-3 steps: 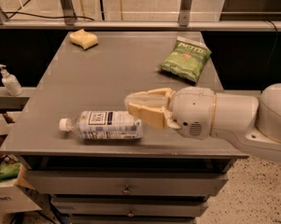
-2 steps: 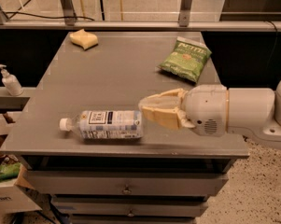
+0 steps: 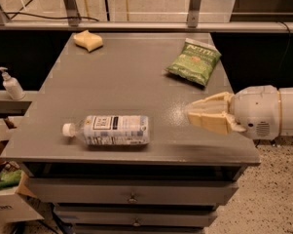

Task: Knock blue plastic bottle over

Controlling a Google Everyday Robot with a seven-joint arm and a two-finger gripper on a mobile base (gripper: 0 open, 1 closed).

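Note:
The blue plastic bottle [image 3: 112, 129] lies on its side near the front edge of the grey table [image 3: 121, 82], white cap pointing left, white label with dark print facing up. My gripper [image 3: 190, 112] is at the right side of the table, its cream fingers pointing left towards the bottle. It is well apart from the bottle, to its right, and holds nothing.
A green chip bag [image 3: 193, 62] lies at the back right and a yellow sponge [image 3: 88, 40] at the back left. A white pump dispenser [image 3: 10, 84] stands on a ledge to the left. Drawers sit below the table front.
My gripper has drawn back to the right, away from the bottle. The bottle stays lying on its side in the same place.

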